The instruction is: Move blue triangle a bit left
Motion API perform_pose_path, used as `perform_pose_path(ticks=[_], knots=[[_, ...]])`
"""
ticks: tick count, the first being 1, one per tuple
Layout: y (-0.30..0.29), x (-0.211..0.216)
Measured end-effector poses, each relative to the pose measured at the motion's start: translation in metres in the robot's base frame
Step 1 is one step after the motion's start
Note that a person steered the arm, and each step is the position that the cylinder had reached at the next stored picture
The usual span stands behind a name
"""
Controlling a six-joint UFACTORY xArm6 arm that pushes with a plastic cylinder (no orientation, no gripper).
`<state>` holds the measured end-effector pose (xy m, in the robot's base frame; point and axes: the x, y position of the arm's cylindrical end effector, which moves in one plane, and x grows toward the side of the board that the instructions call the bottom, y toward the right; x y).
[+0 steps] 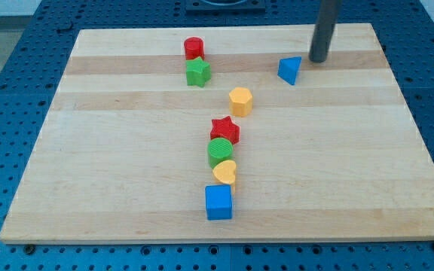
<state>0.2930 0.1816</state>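
Note:
The blue triangle (289, 70) lies on the wooden board (126, 150) near the view's top, right of centre. My tip (319, 59) is the lower end of a dark rod coming down from the view's top. It stands just to the right of the blue triangle and a little above it in the view, with a small gap between them.
A red cylinder (194, 48) and a green star (197, 72) sit at the upper left of centre. A yellow hexagon (240, 100), red star (225, 129), green cylinder (220, 150), yellow heart (224, 172) and blue cube (218, 202) run down the middle.

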Motion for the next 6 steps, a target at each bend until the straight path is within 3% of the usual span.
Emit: perform_pose_path(ticks=[4, 6], knots=[[-0.067, 0.007], [-0.01, 0.007]])
